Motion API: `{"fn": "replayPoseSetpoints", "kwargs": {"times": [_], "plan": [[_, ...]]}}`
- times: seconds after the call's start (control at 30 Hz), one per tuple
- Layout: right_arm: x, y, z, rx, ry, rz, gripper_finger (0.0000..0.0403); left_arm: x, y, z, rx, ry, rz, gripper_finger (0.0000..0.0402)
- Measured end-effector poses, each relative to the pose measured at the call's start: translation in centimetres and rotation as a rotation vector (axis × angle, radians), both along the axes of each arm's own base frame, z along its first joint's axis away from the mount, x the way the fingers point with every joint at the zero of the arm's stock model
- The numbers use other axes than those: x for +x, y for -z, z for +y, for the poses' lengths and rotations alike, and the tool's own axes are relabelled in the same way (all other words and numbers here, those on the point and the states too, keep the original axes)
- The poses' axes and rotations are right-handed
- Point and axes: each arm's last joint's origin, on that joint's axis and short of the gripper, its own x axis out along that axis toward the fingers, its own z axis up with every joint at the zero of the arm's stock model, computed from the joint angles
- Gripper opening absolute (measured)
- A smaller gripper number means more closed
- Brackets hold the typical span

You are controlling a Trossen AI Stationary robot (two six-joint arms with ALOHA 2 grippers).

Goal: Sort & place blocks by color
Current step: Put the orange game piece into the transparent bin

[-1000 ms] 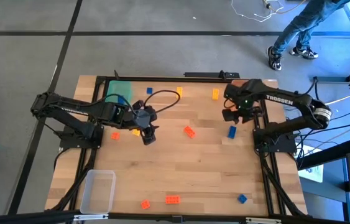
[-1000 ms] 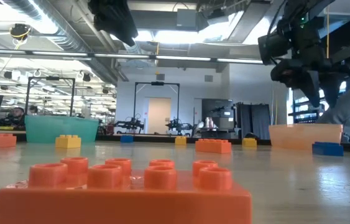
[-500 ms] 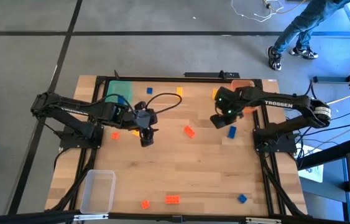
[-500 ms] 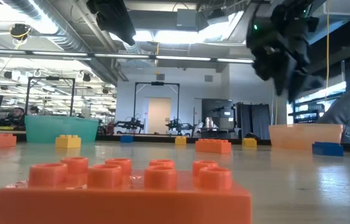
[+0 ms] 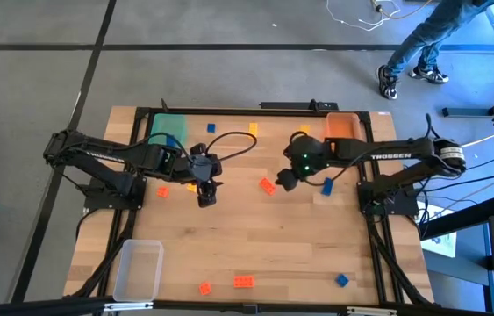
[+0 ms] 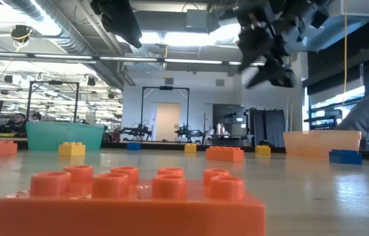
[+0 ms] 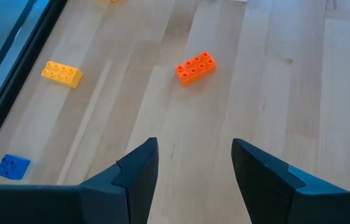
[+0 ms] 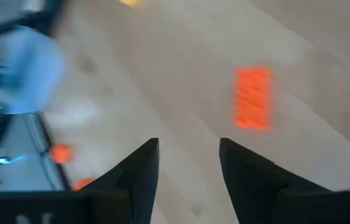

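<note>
Wooden table (image 5: 255,237), blocks (image 5: 267,185) scattered across it: red-orange one mid-table, blue one (image 5: 326,185) near the right arm, more along the near edge. Green tray (image 5: 169,126) and orange tray (image 5: 341,125) at the far corners, clear tray (image 5: 139,269) near left. Right gripper (image 5: 285,180) above the table just beside the red-orange block, jaws apart, empty. Left gripper (image 5: 206,194) left of centre, jaws apart, empty.

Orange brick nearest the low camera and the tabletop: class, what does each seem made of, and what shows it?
Orange brick: probably moulded plastic, smooth with a slight sheen, round studs on top. Tabletop: apparently wood, pale planks with visible grain and a matte finish.
</note>
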Motion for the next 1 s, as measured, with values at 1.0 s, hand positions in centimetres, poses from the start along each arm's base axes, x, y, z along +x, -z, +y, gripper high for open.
{"fn": "replayPoseSetpoints", "kwargs": {"times": [1.0], "plan": [[3.2, 3.9, 0.4, -0.222, -0.238, 0.0, 0.0241, 0.0, 0.0, -0.2, -0.046, 0.033, 0.005, 0.0195]]}}
